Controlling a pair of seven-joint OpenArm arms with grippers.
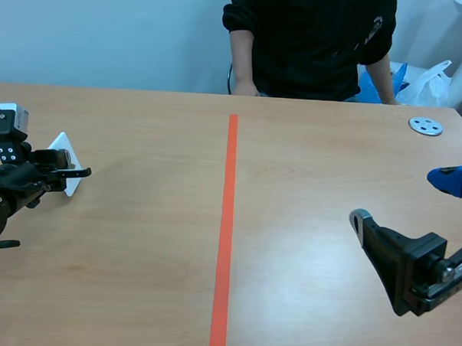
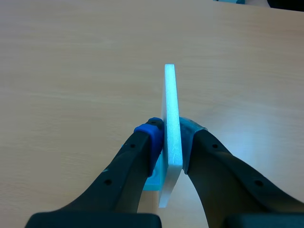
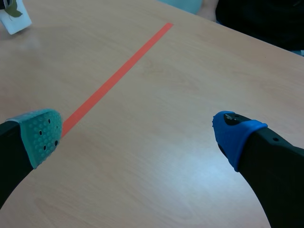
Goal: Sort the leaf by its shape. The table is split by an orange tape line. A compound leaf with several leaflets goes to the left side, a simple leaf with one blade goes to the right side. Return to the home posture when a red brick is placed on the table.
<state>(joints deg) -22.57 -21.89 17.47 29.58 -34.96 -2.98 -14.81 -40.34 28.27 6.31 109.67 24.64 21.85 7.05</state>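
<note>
1. At the far left of the table (image 1: 134, 284), the left gripper (image 1: 74, 173) is seen low over the wood, clamped on a white card (image 1: 61, 145).
2. In the left wrist view the card (image 2: 171, 104) is shown edge-on and upright, pressed between the blue pad (image 2: 150, 133) and the grey-green pad (image 2: 194, 129). A light blue piece (image 2: 154, 181) is seen at the card's lower end, beside the blue-padded finger.
3. A green leaf (image 3: 14, 10) is carried on the card's face, as glimpsed far ahead in the right wrist view. It is too small for its shape to be told.
4. The card and leaf are held on the left side of the table, well apart from the orange tape line (image 1: 226, 242). Whether the card's lower corner touches the table cannot be told.
5. The tape line is laid straight down the middle of the table, away from the robot.
6. A person (image 1: 309, 46) in a dark top is seated across the table, just right of the line.
7. A small metal disc (image 1: 425, 126) is found near the far right of the table, with blue and white bags (image 1: 431, 78) behind it.
8. On the right side the right gripper (image 1: 404, 202) is held above the table with its fingers spread wide apart and nothing between them.
</note>
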